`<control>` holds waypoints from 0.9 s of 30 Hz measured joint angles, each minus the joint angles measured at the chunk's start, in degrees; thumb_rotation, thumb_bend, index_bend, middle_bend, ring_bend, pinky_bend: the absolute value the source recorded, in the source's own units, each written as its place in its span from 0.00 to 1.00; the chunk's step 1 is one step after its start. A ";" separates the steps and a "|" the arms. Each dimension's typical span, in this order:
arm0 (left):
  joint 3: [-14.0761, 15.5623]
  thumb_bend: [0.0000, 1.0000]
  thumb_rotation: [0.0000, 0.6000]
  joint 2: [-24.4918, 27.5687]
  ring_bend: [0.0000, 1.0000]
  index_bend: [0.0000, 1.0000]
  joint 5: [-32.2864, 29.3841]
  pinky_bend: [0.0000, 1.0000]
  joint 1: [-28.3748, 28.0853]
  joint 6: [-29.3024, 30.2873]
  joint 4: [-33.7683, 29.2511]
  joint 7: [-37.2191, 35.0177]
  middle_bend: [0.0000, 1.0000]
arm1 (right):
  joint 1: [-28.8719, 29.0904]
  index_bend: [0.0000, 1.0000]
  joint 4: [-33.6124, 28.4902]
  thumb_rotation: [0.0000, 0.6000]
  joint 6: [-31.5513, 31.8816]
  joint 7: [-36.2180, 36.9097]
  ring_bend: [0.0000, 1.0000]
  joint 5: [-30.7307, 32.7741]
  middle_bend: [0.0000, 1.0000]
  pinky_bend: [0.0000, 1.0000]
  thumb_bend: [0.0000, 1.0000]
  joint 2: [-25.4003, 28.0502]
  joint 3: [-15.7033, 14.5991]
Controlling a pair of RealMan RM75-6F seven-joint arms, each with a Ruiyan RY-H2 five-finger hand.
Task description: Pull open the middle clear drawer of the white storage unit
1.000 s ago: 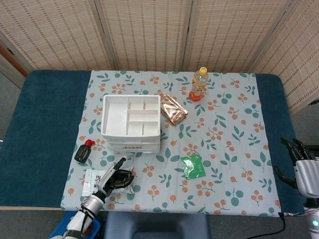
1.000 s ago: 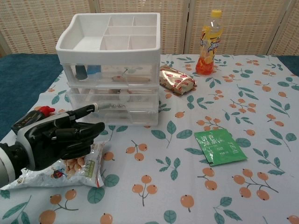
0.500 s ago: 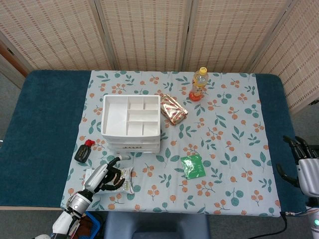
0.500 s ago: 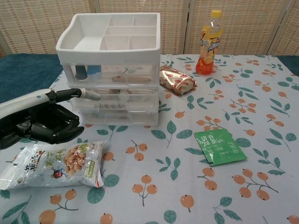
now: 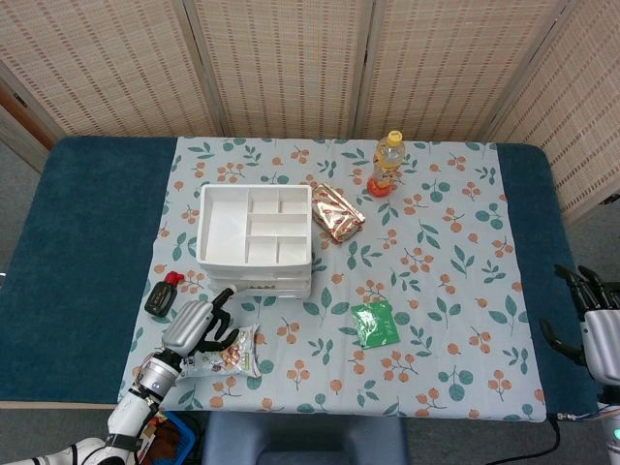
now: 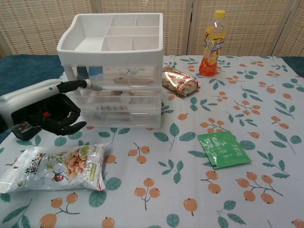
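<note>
Fingers (image 6: 71, 86) of left hand (image 6: 40, 111) mostly curled in, one held out straight, tip just at left front edge of middle clear drawer (image 6: 116, 98); holding nothing, and contact with drawer front not clear from either view. Same hand low on left in head view, near front left corner of white storage unit (image 5: 255, 237).

White storage unit upright on floral cloth over tabletop (image 5: 87, 242), open divided tray on top, three clear drawers stacked beneath. All three drawer fronts flush with frame; middle one fully closed, small items dimly visible inside.

Right hand (image 5: 593, 325) far off at right tabletop edge, fingers apart, holding nothing, well away from unit.

Also on cloth: snack bag (image 6: 54, 166) lying flat just in front of left hand, green packet (image 6: 223, 148) to right, foil-wrapped pack (image 6: 179, 81) beside unit, orange drink bottle (image 6: 212, 43) standing behind it.

Judged progress: early. Approach nearly done, no grip on drawer front, no pull begun. Remaining: hook or pinch front lip of middle drawer, then draw straight outward, likely with unit prone to sliding if unbraced.
</note>
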 measured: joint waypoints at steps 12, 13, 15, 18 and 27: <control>0.00 0.38 1.00 -1.71 0.94 0.16 -3.09 1.00 -2.44 -1.08 2.55 3.18 0.82 | -0.31 0.08 0.20 1.00 0.06 0.15 0.14 0.31 0.21 0.21 0.34 -0.07 -0.06; 0.00 0.38 1.00 -1.76 0.94 0.18 -3.32 1.00 -2.73 -1.10 2.58 3.56 0.82 | -0.32 0.08 0.22 1.00 0.06 0.15 0.14 0.33 0.21 0.21 0.34 -0.11 -0.05; -0.02 0.38 1.00 -1.98 0.94 0.20 -3.36 1.00 -2.91 -0.87 2.70 3.63 0.82 | -0.33 0.08 0.21 1.00 0.02 0.13 0.14 0.37 0.21 0.21 0.34 -0.16 -0.06; 0.15 0.38 1.00 -2.33 0.94 0.23 -3.25 1.00 -3.20 -0.52 3.15 3.55 0.82 | -0.32 0.08 0.20 1.00 -0.15 0.07 0.14 0.42 0.21 0.21 0.34 -0.25 -0.11; 0.96 0.38 1.00 -1.93 0.94 0.26 -2.74 1.00 -3.31 0.58 2.91 3.42 0.82 | -0.28 0.08 0.10 1.00 -0.22 -0.17 0.14 0.43 0.21 0.21 0.34 -0.26 -0.05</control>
